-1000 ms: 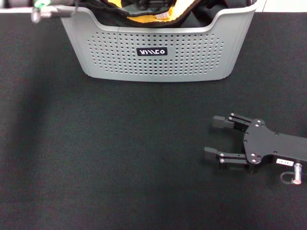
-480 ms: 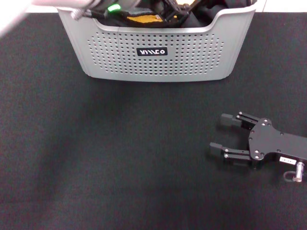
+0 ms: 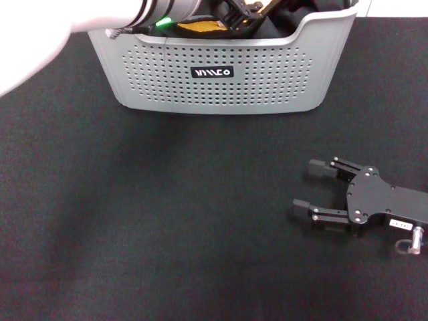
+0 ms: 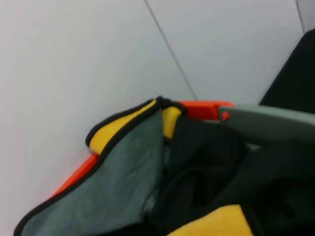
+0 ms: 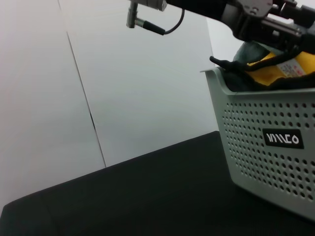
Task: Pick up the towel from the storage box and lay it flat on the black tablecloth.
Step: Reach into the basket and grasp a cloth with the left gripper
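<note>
Trouble looked likeliest inside the storage box (image 3: pixel 221 73): the towel (image 4: pixel 118 182) lay tangled with black clothes (image 4: pixel 206 167), and the left hand (image 3: pixel 237 12), reaching in — its grip hidden from me — might drag those along. The right hand (image 3: pixel 314 188) hovered open above the black tablecloth (image 3: pixel 167 221) over the tabletop, near right. Pale walls behind.
</note>
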You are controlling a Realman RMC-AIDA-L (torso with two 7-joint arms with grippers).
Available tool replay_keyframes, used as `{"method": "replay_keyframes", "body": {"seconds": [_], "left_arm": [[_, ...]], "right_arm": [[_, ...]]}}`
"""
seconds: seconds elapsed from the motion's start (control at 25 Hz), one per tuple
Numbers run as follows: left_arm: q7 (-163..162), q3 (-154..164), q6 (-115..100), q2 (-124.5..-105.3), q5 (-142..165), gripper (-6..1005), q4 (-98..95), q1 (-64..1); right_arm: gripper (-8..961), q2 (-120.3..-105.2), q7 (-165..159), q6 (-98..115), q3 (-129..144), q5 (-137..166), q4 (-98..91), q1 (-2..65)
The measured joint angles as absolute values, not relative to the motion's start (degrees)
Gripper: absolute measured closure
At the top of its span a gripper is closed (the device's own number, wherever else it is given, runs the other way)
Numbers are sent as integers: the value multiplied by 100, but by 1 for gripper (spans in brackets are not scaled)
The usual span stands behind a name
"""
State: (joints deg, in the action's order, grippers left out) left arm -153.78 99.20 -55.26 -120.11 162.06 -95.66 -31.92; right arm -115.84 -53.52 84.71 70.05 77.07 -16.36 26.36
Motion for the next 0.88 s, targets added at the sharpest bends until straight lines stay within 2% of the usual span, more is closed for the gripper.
{"method": "replay_keyframes", "body": {"seconds": [0.56,0.88], "left_arm": [[-15143,9400,-5156,-11994,16242,320,-9025,-3177],[-15056,9423,-5250,-12003,16241,622,-9030,-3122]], "right_arm": [[82,-11583,-5309,8534,6987,7708,-1494,2619],[82,-11584,-5302,8515,6987,7708,-1494,2619]]}}
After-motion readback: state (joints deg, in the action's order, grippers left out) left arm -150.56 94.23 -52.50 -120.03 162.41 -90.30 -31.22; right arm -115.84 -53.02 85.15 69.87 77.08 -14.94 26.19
